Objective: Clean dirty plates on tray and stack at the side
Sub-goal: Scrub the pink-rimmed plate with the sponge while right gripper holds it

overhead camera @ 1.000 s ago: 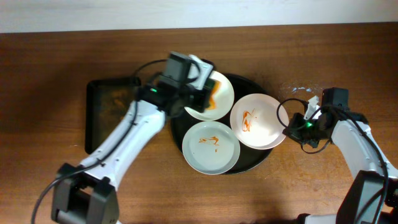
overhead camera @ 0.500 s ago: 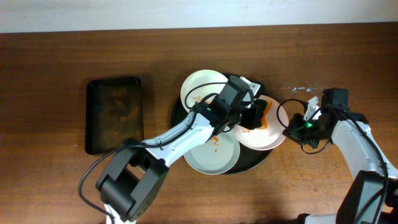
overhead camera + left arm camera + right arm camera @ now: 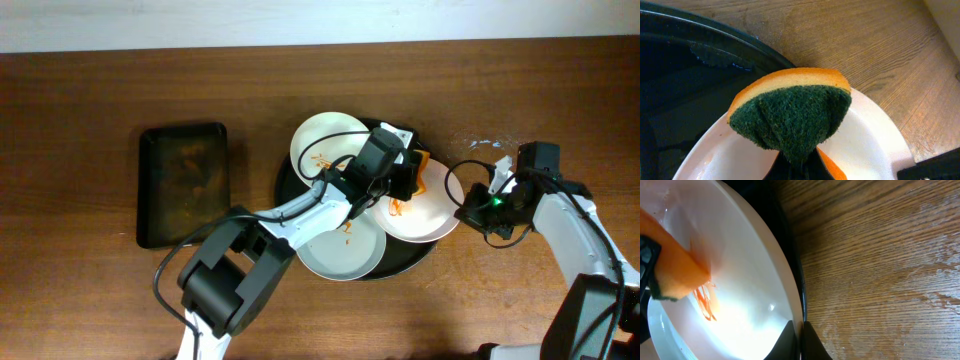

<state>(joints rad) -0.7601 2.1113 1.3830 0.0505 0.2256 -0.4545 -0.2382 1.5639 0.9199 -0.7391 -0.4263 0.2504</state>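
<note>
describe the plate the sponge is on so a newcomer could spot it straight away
Find the round black tray mid-table, carrying three plates. Take the white plate on its right side, overhanging the rim. Unlike the other white plate and the blue-green plate, it has the sponge held by the left pincer over it and the right pincer clamping its edge.
</note>
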